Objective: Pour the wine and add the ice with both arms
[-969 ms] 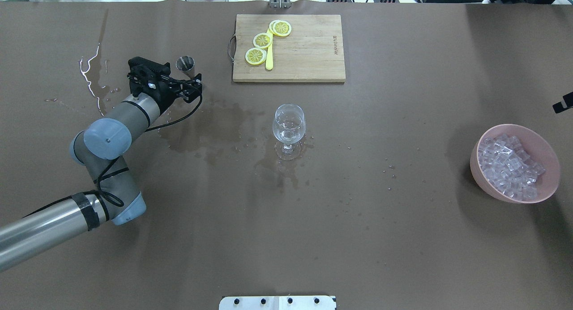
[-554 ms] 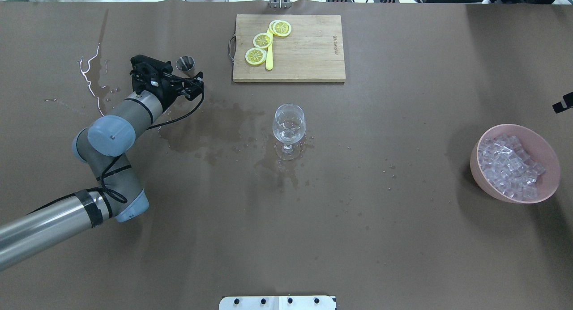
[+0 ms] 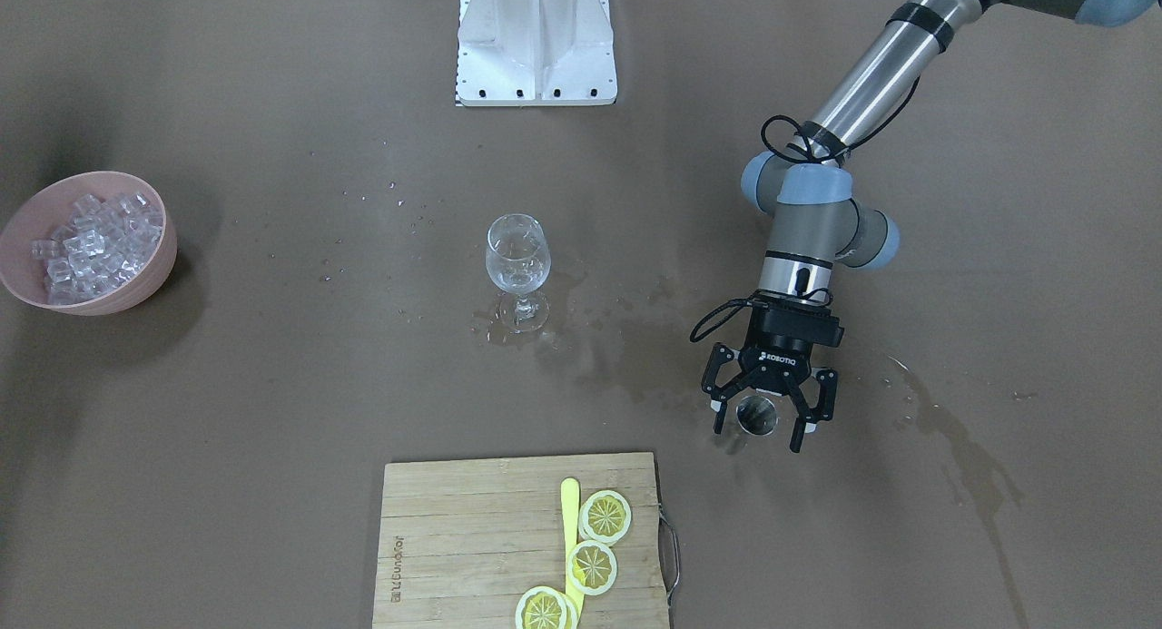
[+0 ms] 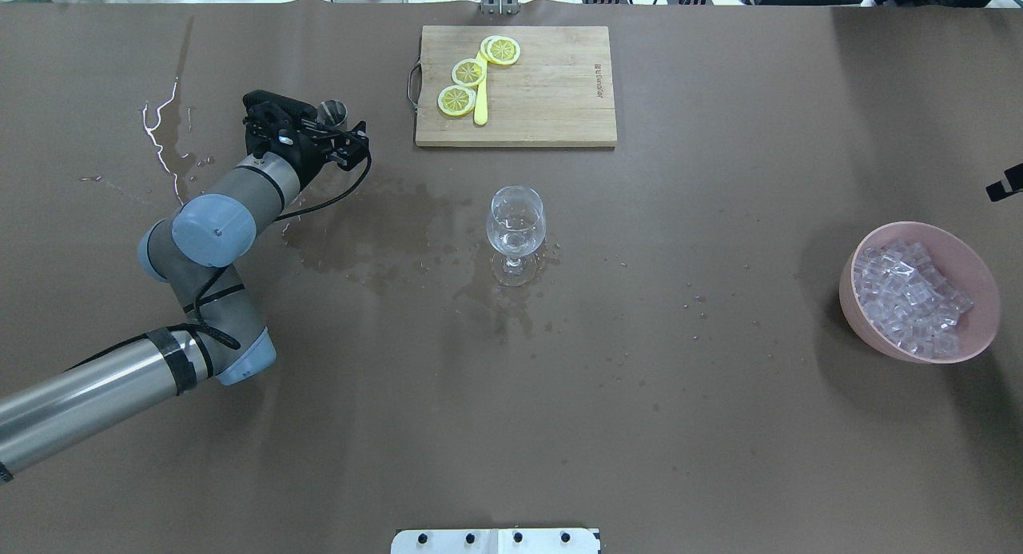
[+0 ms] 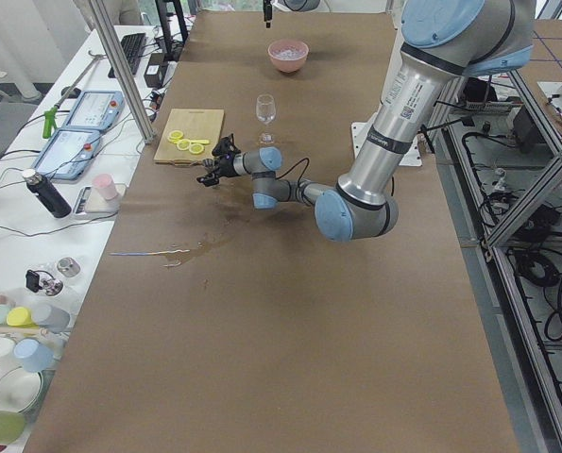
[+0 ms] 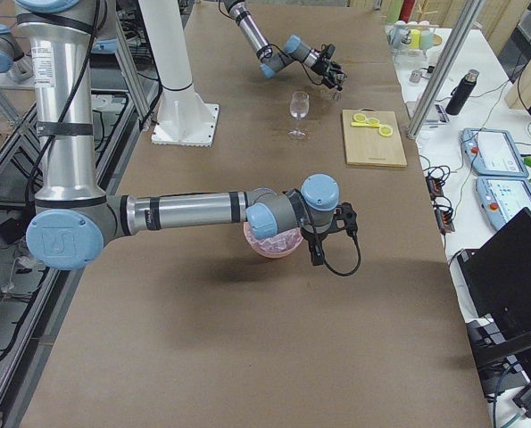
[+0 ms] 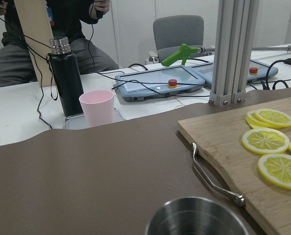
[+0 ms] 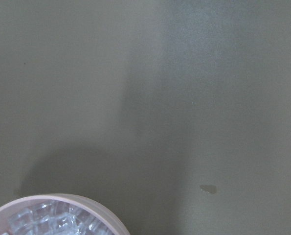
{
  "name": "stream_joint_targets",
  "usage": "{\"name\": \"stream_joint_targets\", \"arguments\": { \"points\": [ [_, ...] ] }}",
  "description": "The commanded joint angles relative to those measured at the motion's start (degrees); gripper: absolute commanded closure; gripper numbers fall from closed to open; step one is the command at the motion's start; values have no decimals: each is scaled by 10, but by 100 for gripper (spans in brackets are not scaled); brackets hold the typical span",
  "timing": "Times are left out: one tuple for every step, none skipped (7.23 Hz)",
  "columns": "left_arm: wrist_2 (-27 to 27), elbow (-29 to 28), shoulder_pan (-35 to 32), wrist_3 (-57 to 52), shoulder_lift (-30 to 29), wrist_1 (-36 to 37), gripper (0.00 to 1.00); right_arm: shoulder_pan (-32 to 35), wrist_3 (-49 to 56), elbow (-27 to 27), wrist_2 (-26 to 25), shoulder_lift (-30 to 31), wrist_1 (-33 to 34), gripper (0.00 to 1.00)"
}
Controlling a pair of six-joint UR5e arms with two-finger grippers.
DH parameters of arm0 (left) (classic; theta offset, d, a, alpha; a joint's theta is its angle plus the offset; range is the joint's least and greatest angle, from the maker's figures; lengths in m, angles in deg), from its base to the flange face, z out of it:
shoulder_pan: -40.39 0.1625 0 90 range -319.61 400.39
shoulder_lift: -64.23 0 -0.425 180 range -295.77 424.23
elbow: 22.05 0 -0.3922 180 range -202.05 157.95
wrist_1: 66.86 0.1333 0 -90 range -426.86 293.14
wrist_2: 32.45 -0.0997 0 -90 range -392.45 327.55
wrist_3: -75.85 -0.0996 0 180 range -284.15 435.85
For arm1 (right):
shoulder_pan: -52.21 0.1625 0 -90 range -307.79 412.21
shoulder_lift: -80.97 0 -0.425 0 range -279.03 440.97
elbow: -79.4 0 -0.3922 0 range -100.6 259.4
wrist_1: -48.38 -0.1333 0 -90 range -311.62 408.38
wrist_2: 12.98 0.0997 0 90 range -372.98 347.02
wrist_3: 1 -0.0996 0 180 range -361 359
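My left gripper point(image 3: 761, 426) is open, low over the table, with a finger on each side of a small steel cup point(image 3: 756, 414). The overhead view shows the gripper point(image 4: 324, 122) partly covering the cup point(image 4: 331, 109). The cup's rim point(image 7: 196, 218) fills the bottom of the left wrist view; its contents do not show. A clear wine glass point(image 4: 515, 222) stands mid-table; I cannot tell whether it holds wine. The ice point(image 4: 907, 298) fills a pink bowl point(image 4: 979, 330) at the right. My right gripper point(image 6: 323, 242) hovers by that bowl; it is open.
A wooden cutting board point(image 4: 551, 98) with lemon slices point(image 4: 467, 73) and a yellow knife lies at the far side, just right of the cup. Wet patches point(image 4: 376, 226) and a spilled streak point(image 4: 160, 138) mark the brown table. A white stand base point(image 3: 536, 39) sits at the robot's side.
My left arm has moved forward toward the far side, bringing the open gripper from just short of the steel cup to around it. The glass and the bowl have not moved.
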Motion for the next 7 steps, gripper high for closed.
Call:
{"name": "stream_joint_targets", "arguments": {
  "points": [
    [2, -8, -1, 0, -6, 0, 13, 0, 0, -1, 0, 0, 0, 0],
    [4, -11, -1, 0, -5, 0, 19, 0, 0, -1, 0, 0, 0, 0],
    [5, -13, -1, 0, -5, 0, 27, 0, 0, -2, 0, 0, 0, 0],
    [6, -12, -1, 2, -6, 0, 39, 0, 0, -2, 0, 0, 0, 0],
    [12, -11, -2, 3, -6, -1, 51, 0, 0, -3, 0, 0, 0, 0],
    [25, -8, -6, 21, -6, -1, 66, 0, -1, -3, 1, 0, 0, 0],
    [26, -5, -6, 26, -6, -1, 76, 0, -2, -3, 1, 0, 0, 0]
  ]
}}
